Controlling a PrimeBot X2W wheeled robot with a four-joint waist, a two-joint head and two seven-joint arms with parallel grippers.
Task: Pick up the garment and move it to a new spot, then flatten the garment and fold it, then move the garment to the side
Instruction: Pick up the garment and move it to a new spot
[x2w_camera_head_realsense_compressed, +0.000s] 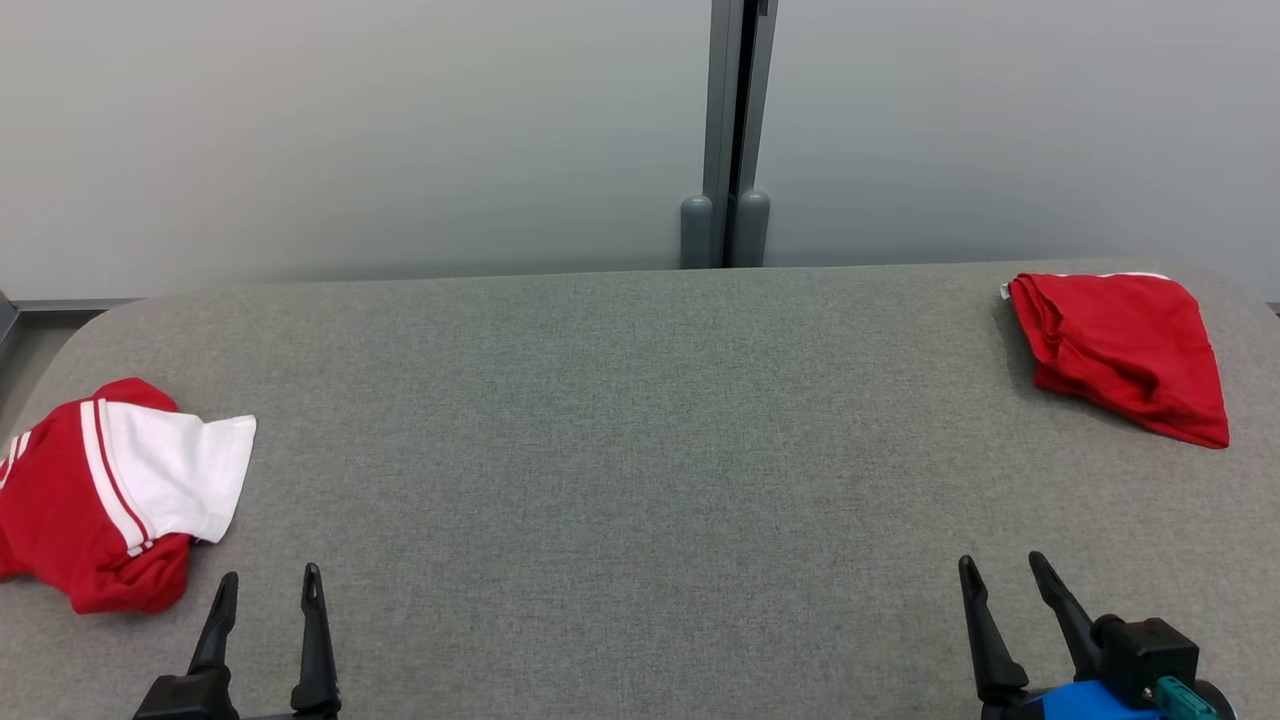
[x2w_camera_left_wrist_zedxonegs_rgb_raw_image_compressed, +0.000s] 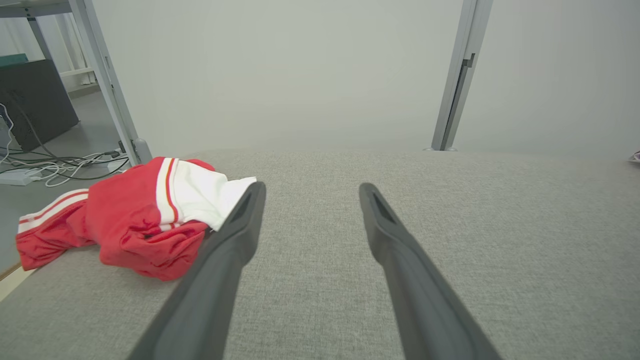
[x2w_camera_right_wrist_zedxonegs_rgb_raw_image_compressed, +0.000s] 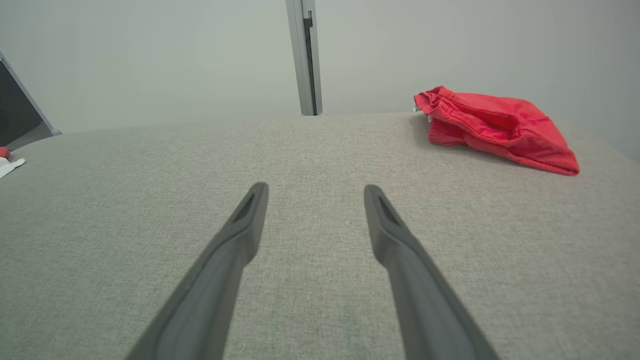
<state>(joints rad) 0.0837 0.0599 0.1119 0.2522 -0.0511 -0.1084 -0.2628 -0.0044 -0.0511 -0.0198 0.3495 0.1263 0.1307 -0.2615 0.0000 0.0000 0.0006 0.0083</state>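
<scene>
Both tools spread: left tool (x2w_camera_head_realsense_compressed: 270, 575) beside the crumpled red-and-white garment (x2w_camera_head_realsense_compressed: 100, 500), its white end pointing right across the surface (x2w_camera_head_realsense_compressed: 640, 420), right tool (x2w_camera_head_realsense_compressed: 1001, 560) well apart from a folded red garment (x2w_camera_head_realsense_compressed: 1125, 340)

In the head view the left claw (x2w_camera_head_realsense_compressed: 270, 578) sits at seven o'clock and the right claw (x2w_camera_head_realsense_compressed: 1001, 562) at five o'clock. Both are spread wide and empty, tips toward twelve, the right leaning slightly toward eleven.

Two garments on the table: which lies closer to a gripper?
The red-and-white garment at the near left, just beside the left gripper; the plain red garment lies at the far right.
</scene>
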